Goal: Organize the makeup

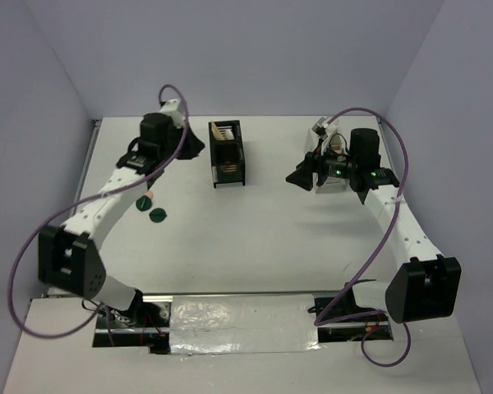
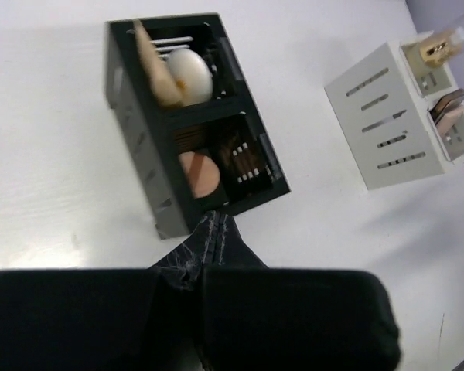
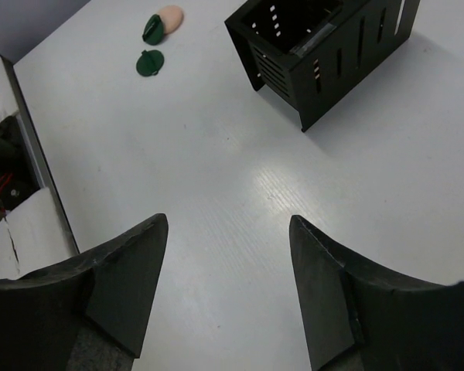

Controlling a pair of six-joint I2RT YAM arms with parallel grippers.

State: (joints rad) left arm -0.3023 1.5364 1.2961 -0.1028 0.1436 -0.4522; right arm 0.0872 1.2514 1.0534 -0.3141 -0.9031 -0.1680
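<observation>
Dark green round compact [image 1: 158, 215] and peach round puff [image 3: 172, 14] are sitting loose far left, right beside the left arm [image 1: 103, 201]. They're lying nearer the robot than its left gripper [image 2: 215, 228], which is hovering clenched and empty by the black organizer [image 2: 139, 131]. The right gripper [image 3: 228, 222] is hanging released, well apart from them.

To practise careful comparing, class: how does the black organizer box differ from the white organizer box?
Colour: the black organizer box is dark, the white organizer box pale. Contents: the black box holds a white oval compact and a peach round cosmetic; the white box shows a gold-capped bottle and a palette. Place: the black box stands mid-table, the white box toward the right. Both have slotted walls and open tops.
</observation>
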